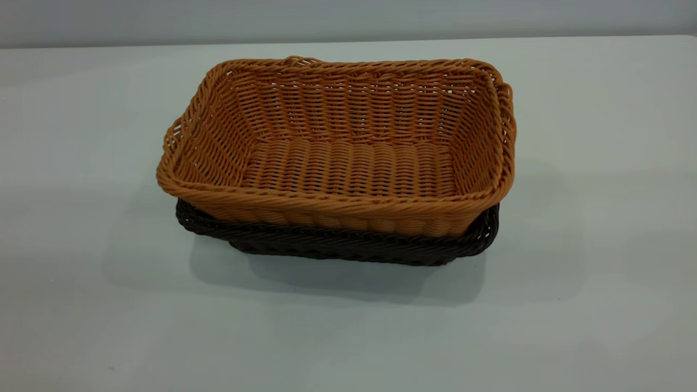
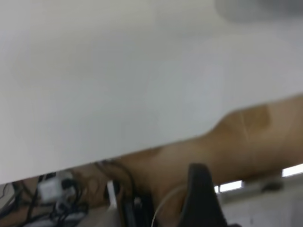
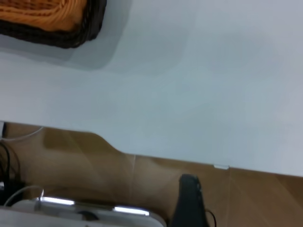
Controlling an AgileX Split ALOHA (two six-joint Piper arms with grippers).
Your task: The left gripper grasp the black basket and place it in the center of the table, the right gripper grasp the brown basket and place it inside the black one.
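The brown basket is nested inside the black basket on the worktop; well apart, both hands are empty above the table, though whether each is open or closed cannot be told.

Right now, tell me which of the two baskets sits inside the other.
The brown basket, orange-tan, sits nested inside the black basket, whose dark rim and base show only beneath it on the table.

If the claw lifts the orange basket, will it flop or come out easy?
The orange-tan woven rectangular basket probably stays stiff, since its flared walls hold their shape. It likely lifts out easily, riding high and loose in the dark brown-black woven basket.
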